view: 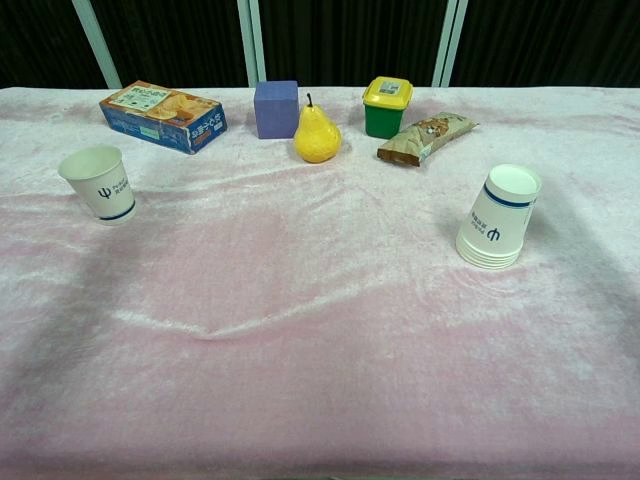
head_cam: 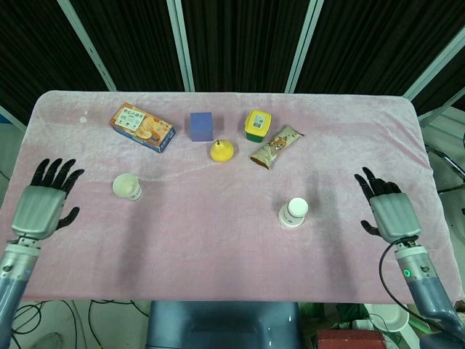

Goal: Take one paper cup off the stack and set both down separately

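A single white paper cup [head_cam: 128, 187] [view: 100, 184] with a blue band stands upright, mouth up, on the left of the pink cloth. The stack of paper cups [head_cam: 293, 212] [view: 498, 217] stands mouth down on the right. My left hand [head_cam: 45, 200] hovers at the far left edge, fingers spread, well apart from the single cup. Out at the far right edge my right hand [head_cam: 387, 208] also has its fingers spread, away from the stack. Neither hand holds anything, and neither shows in the chest view.
Along the back of the table [head_cam: 218, 240] lie a cracker box [head_cam: 142, 127] [view: 162, 115], a purple cube [head_cam: 201, 126] [view: 276, 108], a yellow pear [head_cam: 222, 150] [view: 316, 134], a green jar with a yellow lid [head_cam: 257, 125] [view: 387, 106] and a snack packet [head_cam: 276, 146] [view: 427, 137].
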`<state>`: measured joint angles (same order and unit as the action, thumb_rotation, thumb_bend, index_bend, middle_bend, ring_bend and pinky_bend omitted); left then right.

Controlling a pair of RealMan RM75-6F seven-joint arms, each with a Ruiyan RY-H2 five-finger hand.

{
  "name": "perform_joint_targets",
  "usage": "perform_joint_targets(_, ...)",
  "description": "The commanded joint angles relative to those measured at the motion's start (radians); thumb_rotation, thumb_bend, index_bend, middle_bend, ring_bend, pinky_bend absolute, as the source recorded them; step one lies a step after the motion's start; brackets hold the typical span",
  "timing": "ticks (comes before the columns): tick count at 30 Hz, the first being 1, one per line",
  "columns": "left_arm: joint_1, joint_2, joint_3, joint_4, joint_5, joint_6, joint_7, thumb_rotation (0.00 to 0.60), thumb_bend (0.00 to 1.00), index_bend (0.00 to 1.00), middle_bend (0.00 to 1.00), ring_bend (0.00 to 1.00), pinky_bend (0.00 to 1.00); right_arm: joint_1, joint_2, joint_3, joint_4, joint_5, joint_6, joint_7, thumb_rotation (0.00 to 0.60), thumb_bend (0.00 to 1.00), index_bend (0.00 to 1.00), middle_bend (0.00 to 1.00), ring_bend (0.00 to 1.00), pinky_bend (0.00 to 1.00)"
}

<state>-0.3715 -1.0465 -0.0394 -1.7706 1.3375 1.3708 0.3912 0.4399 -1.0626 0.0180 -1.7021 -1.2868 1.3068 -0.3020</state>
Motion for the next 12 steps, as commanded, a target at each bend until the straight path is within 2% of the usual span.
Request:
perform_joint_targets(1, 0.124, 0.044, 0.091, 0.014, 0.081, 0.089, -0.123, 0.600, 0.27, 0.15, 0.05, 0.00, 0.00, -0.112, -0.015, -0.068, 0.087, -0.132, 0.133, 0.087, 0.600, 0.12, 0.10, 0.00, 0.17, 0.23)
perform_joint_targets(5, 0.185, -0.003, 0.116, 0.126, 0.115, 0.130, -0.236, 0.600, 0.27, 0.15, 0.05, 0.00, 0.00, -0.183, -0.031, -0.102, 0.118, -0.217, 0.222, 0.112, 0.600, 0.12, 0.09, 0.00, 0.17, 0.23)
perform_joint_targets(8, 0.208, -0.038, 0.106, 0.198, 0.132, 0.158, -0.317, 0.600, 0.27, 0.14, 0.05, 0.00, 0.00, -0.224, -0.035, -0.114, 0.122, -0.246, 0.263, 0.106, 0.600, 0.12, 0.08, 0.00, 0.17, 0.22)
perform_joint_targets(12, 0.218, -0.053, 0.097, 0.236, 0.150, 0.169, -0.357, 0.600, 0.27, 0.13, 0.04, 0.00, 0.00, -0.263, -0.044, -0.115, 0.135, -0.256, 0.290, 0.119, 0.600, 0.12, 0.07, 0.00, 0.17, 0.22)
